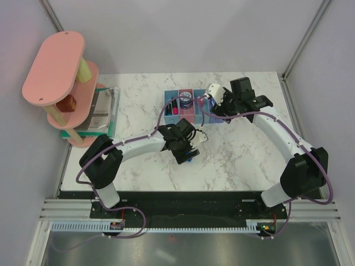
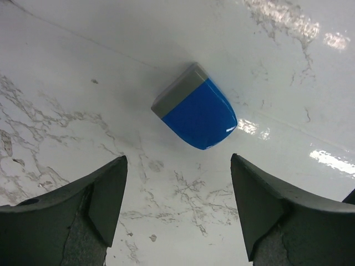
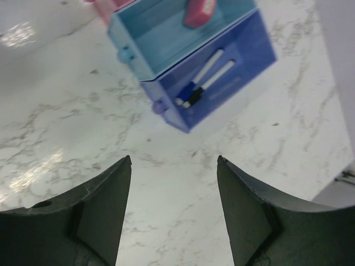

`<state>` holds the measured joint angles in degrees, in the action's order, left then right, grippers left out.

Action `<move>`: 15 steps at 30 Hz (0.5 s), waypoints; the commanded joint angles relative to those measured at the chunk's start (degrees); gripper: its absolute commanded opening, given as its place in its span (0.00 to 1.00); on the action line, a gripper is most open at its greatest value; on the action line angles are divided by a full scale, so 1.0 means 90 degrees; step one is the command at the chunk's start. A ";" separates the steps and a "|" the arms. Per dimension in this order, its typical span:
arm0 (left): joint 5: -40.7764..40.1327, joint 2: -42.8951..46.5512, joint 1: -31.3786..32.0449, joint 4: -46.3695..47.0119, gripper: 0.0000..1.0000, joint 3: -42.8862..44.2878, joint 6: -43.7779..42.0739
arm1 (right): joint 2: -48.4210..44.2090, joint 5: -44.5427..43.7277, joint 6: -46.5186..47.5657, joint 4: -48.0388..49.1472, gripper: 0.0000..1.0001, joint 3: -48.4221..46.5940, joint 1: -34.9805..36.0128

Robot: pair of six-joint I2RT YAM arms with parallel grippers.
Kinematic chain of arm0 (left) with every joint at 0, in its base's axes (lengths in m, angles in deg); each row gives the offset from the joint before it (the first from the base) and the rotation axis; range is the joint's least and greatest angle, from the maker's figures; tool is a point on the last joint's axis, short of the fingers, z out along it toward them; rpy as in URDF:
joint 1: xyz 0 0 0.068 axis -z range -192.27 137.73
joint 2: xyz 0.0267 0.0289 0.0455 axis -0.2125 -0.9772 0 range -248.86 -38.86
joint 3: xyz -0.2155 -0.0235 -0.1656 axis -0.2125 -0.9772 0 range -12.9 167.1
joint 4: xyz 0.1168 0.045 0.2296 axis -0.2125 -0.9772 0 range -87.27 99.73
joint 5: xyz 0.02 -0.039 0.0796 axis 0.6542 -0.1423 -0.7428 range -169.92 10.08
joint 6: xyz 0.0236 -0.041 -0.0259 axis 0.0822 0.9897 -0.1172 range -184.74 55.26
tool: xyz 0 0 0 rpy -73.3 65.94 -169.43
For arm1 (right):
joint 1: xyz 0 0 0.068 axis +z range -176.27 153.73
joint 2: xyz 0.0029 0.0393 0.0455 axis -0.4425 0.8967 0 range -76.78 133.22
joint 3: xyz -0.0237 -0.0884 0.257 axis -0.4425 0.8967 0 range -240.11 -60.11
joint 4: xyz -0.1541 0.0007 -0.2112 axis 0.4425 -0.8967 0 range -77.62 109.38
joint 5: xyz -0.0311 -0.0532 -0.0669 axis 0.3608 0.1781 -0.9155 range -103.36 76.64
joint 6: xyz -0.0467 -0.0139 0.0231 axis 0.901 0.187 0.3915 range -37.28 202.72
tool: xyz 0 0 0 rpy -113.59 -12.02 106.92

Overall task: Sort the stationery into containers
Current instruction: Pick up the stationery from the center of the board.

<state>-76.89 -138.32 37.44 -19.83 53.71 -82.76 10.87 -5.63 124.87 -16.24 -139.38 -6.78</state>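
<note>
Sorted: two markers [image 3: 205, 77] lying in purple-blue bin [image 3: 249, 50]; pink eraser [image 3: 198, 11] in light blue bin [image 3: 161, 39] beside it.
Remaining: blue wedge block [image 2: 194, 113], loose on counter [image 2: 66, 111], well apart from bins.
Left claw [image 2: 178, 166]: wide open, empty, poised over block, touching nothing.
Right claw [image 3: 173, 160]: part open, empty, above bare counter near bins.
Progress: judged nearly complete.
</note>
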 commanded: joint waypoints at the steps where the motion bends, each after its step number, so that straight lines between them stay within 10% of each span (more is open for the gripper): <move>1: 0.0044 0.0465 0.0013 0.0081 0.82 -0.0310 0.0030 | -0.0345 0.1104 -0.0239 -0.0242 0.70 0.0428 -0.0104; 15: -0.1322 0.2639 -0.0328 -0.0211 0.99 -0.1170 0.0039 | -0.0297 0.1095 0.1641 -0.1470 0.72 0.0399 -0.0310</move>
<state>-82.95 -125.86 37.14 -20.66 45.78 -82.96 8.75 3.33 129.39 -22.56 -135.29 -9.62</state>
